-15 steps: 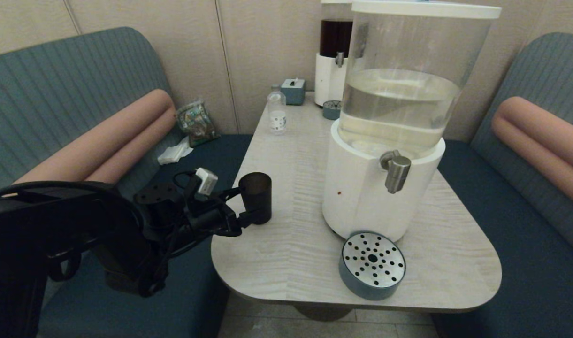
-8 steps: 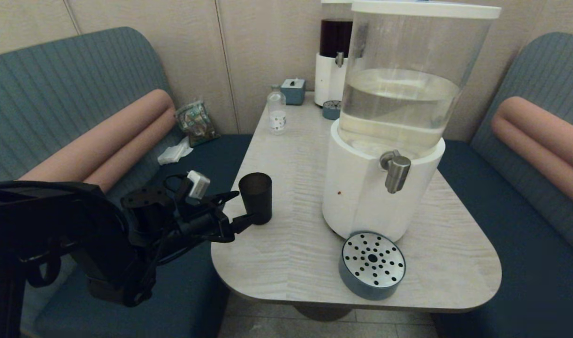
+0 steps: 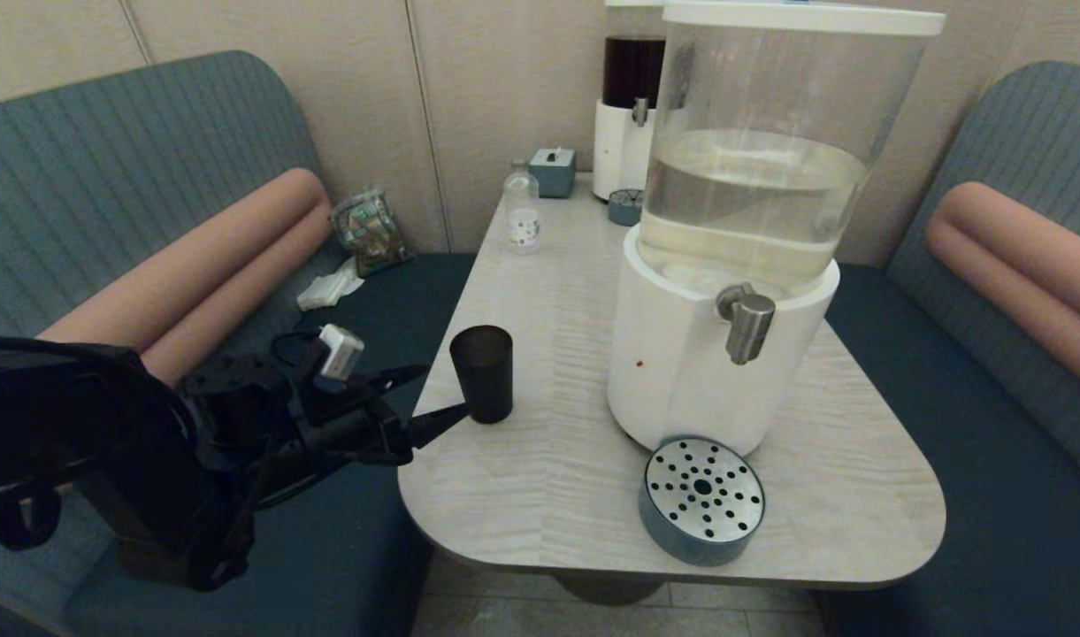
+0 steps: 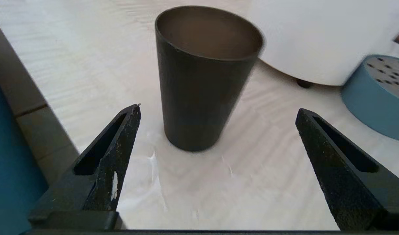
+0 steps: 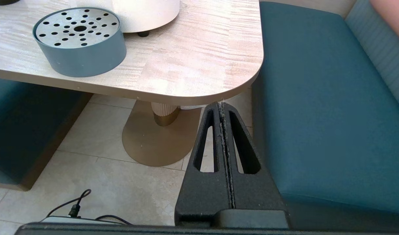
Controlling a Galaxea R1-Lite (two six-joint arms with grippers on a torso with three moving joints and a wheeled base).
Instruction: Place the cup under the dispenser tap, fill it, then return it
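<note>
The black cup stands upright near the table's left edge, left of the large dispenser. The brushed-steel tap juts from the dispenser's white base above the blue drip tray. My left gripper is open just left of the cup, its fingertips short of the cup and touching nothing. The right gripper is shut and empty, parked low beside the table's front right corner; it does not show in the head view.
A small clear bottle, a blue tissue box and a dark-liquid dispenser with its own small tray stand at the table's far end. Teal benches flank the table. A snack bag lies on the left bench.
My left gripper has stayed open and drawn back a little to the left, away from the cup. The cup stays standing where it was.
</note>
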